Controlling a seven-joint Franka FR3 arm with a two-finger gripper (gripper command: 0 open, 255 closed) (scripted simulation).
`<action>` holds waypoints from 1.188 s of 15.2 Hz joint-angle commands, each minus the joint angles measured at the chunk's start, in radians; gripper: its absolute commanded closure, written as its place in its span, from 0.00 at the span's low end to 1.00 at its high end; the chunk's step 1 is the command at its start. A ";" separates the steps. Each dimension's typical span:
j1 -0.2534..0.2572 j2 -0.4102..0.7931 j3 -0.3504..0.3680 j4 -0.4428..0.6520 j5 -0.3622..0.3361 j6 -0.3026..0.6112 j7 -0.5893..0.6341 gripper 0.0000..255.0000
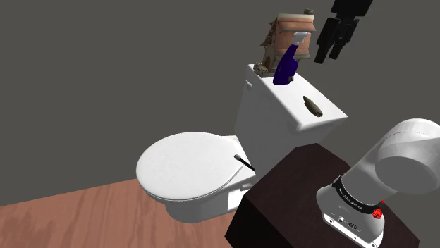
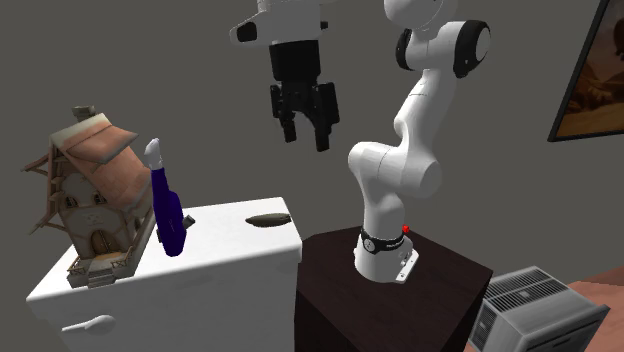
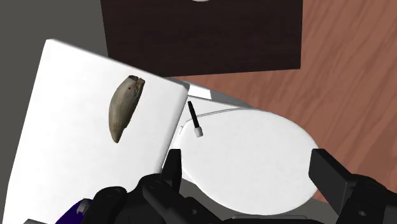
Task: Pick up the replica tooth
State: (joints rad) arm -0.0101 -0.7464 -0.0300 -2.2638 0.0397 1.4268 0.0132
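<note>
Tank lid (image 1: 289, 98) — tooth (image 1: 312, 106) near edge; gripper (image 1: 328, 53) above, spread.

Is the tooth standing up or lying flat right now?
Lying flat: the tooth rests lengthwise on the white toilet tank lid, the gripper hovering clear of it.

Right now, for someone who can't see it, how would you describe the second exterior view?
The robot's black hand hangs open above a white toilet tank, where a small brownish tooth lies. A model house and a blue spray bottle stand further along the tank.
</note>
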 commanded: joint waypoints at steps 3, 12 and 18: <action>-0.022 -0.015 -0.011 -0.066 -0.023 0.059 0.007 0.00; -0.135 -0.035 -0.074 -0.320 -0.136 0.336 0.046 0.00; -0.226 0.010 -0.129 -0.449 -0.224 0.542 0.078 0.00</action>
State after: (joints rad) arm -0.2215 -0.7458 -0.1521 -2.6919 -0.1702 1.9310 0.0815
